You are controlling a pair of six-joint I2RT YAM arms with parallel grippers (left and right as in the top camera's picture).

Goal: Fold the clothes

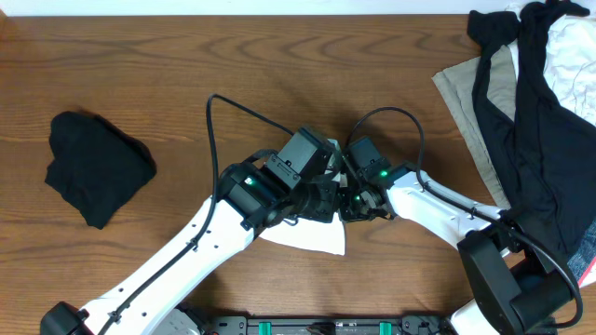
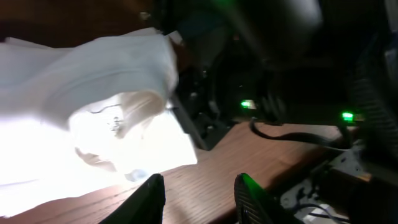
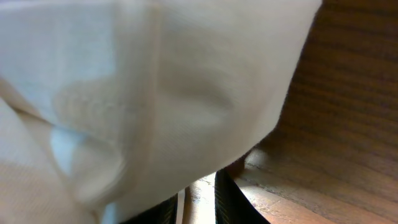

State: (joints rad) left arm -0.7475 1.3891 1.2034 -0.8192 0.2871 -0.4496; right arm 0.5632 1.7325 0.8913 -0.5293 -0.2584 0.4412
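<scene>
The clothes' white T-shirt (image 1: 312,239) lies bunched on the wooden table under both arms, which meet at the middle. In the left wrist view the white cloth (image 2: 93,112) rises at the left, and my left gripper (image 2: 202,190) stands open just in front of it, with only bare wood between its fingers. My right gripper (image 3: 202,186) is nearly closed, its tips just past the edge of the white fabric (image 3: 155,81) that fills much of its view, with bare wood showing between its fingers. From above, the left gripper (image 1: 326,198) and right gripper (image 1: 351,200) almost touch.
A folded black garment (image 1: 98,167) sits on the left of the table. At the right edge is a pile with a black piece (image 1: 526,112), a beige piece (image 1: 466,93) and a white piece (image 1: 573,56). Cables (image 1: 242,112) arch over both wrists.
</scene>
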